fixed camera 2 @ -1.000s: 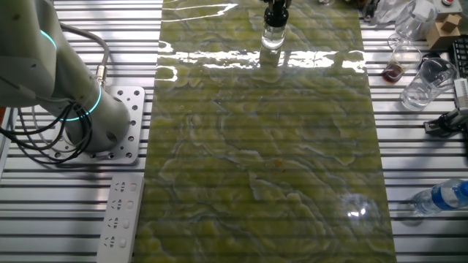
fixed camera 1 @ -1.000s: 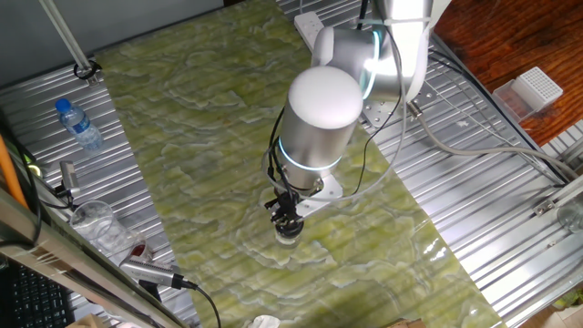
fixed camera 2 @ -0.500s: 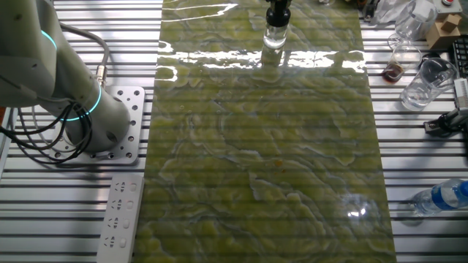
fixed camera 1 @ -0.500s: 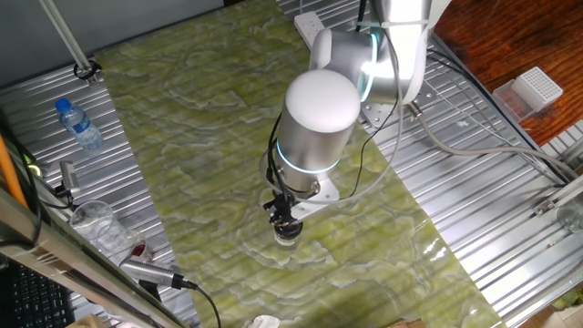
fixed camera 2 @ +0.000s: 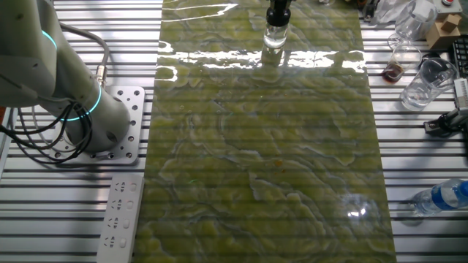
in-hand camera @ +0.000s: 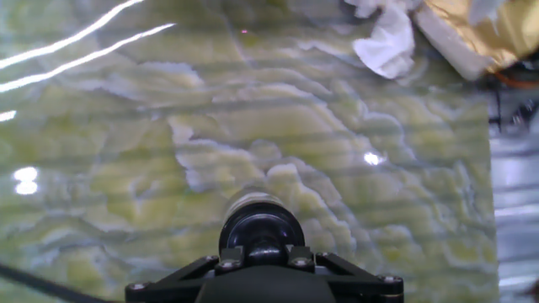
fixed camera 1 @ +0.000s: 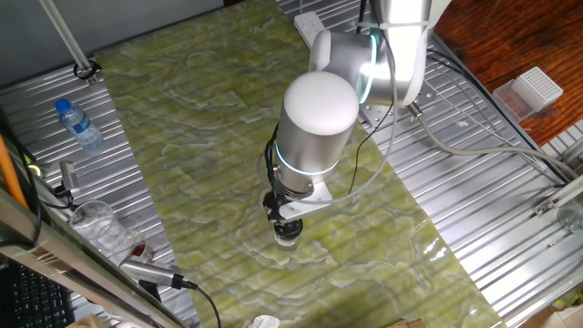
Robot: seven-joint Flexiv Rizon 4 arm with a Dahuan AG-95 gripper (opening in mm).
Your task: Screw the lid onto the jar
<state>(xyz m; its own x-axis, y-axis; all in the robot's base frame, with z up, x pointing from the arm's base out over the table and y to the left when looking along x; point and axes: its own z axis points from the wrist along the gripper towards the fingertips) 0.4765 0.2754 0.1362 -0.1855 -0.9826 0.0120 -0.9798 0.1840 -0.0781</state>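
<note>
The jar point(fixed camera 1: 288, 236) is a small clear, whitish pot held upright in the air above the green marbled mat point(fixed camera 1: 200, 137). It also shows in the other fixed view point(fixed camera 2: 273, 38). The black lid point(in-hand camera: 261, 225) sits on top of the jar. My gripper point(fixed camera 1: 283, 217) points straight down over it and is shut on the lid. In the other fixed view the gripper point(fixed camera 2: 277, 12) is right above the jar at the mat's far edge. In the hand view the gripper point(in-hand camera: 263, 252) holds the lid between its black fingers, and the jar body is hidden beneath.
A water bottle with blue cap point(fixed camera 1: 80, 126) and a clear plastic cup point(fixed camera 1: 96, 224) lie on the metal slats left of the mat. Crumpled white paper point(in-hand camera: 387, 38) lies on the mat. A power strip point(fixed camera 2: 121, 213) lies near the arm's base point(fixed camera 2: 110, 124).
The hand has turned about its own axis on the lid; the white bracket at the wrist has swung round. The jar stays in the same spot.
</note>
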